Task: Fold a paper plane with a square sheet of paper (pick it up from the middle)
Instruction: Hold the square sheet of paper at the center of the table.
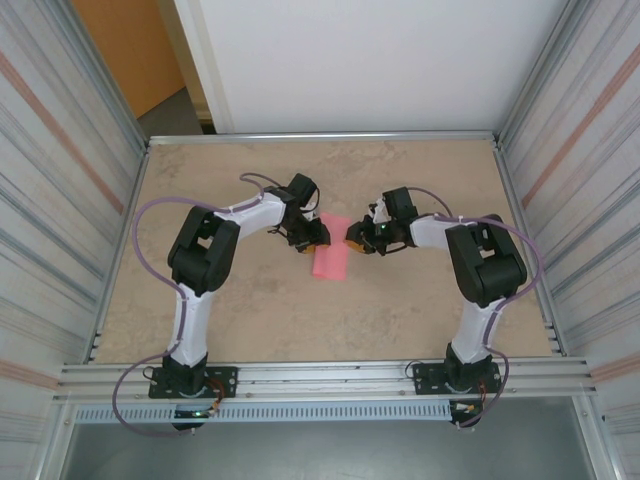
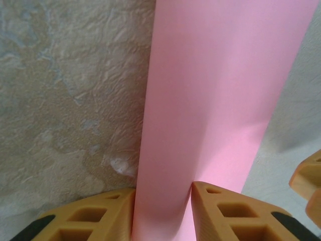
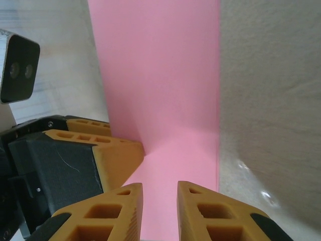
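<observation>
Left pincer (image 2: 163, 201) rests part open on the folded pink sheet of paper (image 2: 215, 90) at frame bottom, apparently anchoring it for creasing; right pincer (image 3: 159, 201) straddles it, jaws slightly apart, grip unclear.

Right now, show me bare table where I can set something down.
Bare: the far strip of table between the back rail and both arms, and the near stretch between the paper and the front rail. Crowded: the middle, where the left tool and right tool meet at the paper.
</observation>
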